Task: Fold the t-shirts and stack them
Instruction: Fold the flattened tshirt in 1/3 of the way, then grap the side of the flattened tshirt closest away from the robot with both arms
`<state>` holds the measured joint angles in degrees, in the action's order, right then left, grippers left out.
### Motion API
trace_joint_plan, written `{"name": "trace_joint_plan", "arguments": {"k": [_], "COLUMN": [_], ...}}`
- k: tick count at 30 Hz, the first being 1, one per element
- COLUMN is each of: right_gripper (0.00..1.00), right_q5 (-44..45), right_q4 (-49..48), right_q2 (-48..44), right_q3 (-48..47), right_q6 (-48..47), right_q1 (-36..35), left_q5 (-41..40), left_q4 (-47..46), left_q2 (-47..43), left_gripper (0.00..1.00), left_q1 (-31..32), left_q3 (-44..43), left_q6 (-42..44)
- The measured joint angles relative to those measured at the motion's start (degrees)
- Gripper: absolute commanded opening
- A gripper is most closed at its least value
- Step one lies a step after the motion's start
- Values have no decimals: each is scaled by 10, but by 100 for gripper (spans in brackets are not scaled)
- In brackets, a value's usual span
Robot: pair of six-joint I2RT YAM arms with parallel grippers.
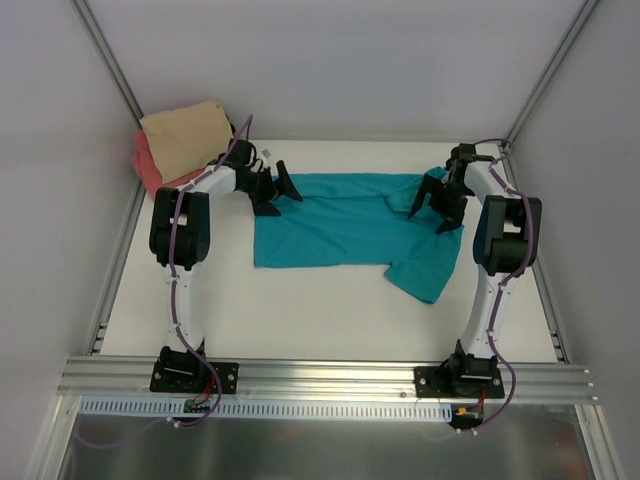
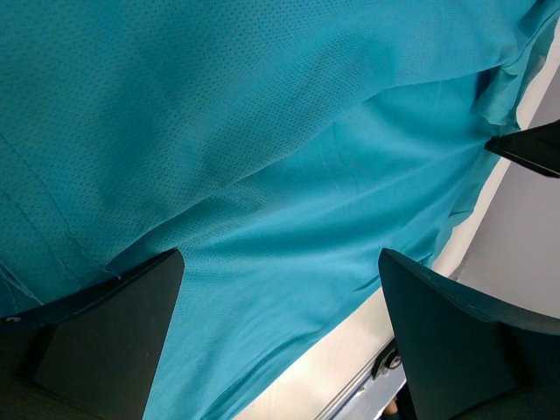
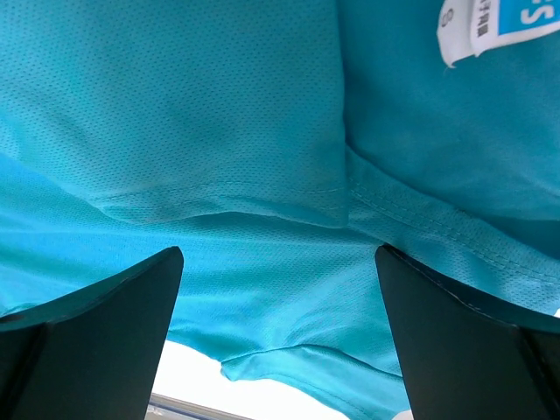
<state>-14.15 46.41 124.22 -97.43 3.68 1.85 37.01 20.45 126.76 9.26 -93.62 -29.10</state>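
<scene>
1. Hovering with both hands over the teal t-shirt point(image 1: 340, 225), spread in the middle of the counter point(image 1: 300, 320): left hand point(image 1: 280, 193) at its far left edge, right hand point(image 1: 436, 205) at its far right, close to the white neck label point(image 3: 490, 26). Both released, jaws wide, grasping nothing.
2. Take the step in hand as a two-point pinch of the near edge, for a fold toward the far side; only a judgement from the layout.
3. Lower both hands together, until one finger of each goes under the cloth edge and the other stays above.
4. Pinch the hem itself, not a loose wrinkle; soft cotton slips out easily from a shallow bite.
5. Close both sides at the same level, to hold the edge straight during the lift.
6. Mind the sleeve lying skewed at the near right; likely to drag and spoil the fold.
7. Leave alone the tan t-shirt point(image 1: 185, 140) resting on the coral t-shirt point(image 1: 148, 172) in the far left corner.
</scene>
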Motion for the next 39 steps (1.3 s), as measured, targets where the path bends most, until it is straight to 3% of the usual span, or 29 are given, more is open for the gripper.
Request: {"name": "trace_joint_plan", "arguments": {"k": [12,17,23,26,30,35,39], "right_gripper": [99,99,99,100,98,95,74], "right_q5": [-17,-17,-17,-23,-34,-46,-49], "right_q4": [3,5,-2,-9,-17,-43,-78], "right_q2": [5,-111,-342,-409,-432,-432,-427], "right_q3": [-14,98,295,390,498,545,550], "right_q6": [-4,-14,-22,-24,-24,-21,-18], "right_q1": [6,15,23,23,23,23,23], "left_q5": [-2,-4,-5,-2,-7,-16,-17], "left_q4": [1,5,1,-14,-16,-10,-7], "left_q2": [25,-58,-266,-344,-387,-389,-391], "left_gripper": [99,99,99,99,99,99,99], "left_q1": [-11,-11,-11,-11,-11,-11,-11], "left_q3": [-48,25,172,251,339,357,348], "left_q6": [-1,6,29,30,28,29,30]}}
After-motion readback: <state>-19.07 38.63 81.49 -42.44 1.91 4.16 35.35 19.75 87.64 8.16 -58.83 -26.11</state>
